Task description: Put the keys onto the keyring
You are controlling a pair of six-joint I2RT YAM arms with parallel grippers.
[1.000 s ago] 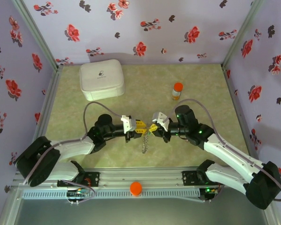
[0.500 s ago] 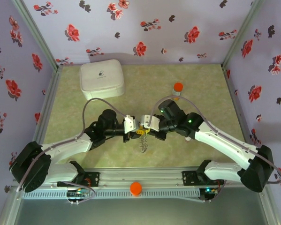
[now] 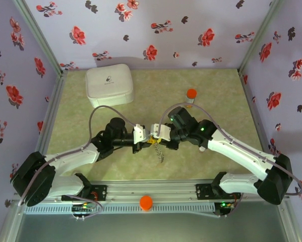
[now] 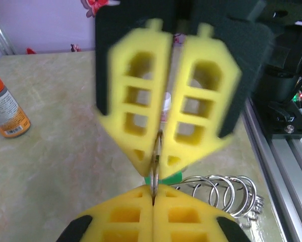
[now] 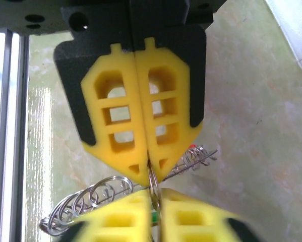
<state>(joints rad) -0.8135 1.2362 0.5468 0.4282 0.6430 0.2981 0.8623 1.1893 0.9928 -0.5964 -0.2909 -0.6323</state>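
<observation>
Open counter (image 3: 90, 118) lies left, right and behind the hands, walled on three sides, with a rail at the near edge; left hand (image 4: 153, 197) and right hand (image 5: 155, 202) meet tip to tip at mid-counter, each clamped tight on the keyring (image 4: 222, 188), whose looped rest hangs below them; a green key head (image 4: 174, 177) sits just under the tips; a white case (image 3: 109, 84) stands shut back left; the orange-capped bottle (image 3: 190, 97) is capped.

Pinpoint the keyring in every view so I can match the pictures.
Top external: keyring at centre, where left gripper and right gripper meet.
Left wrist: keyring lower centre, edge-on between the yellow pads.
Right wrist: keyring bottom centre, edge-on between the pads.
Shared landmark: chain of silver loops beside it.
</observation>
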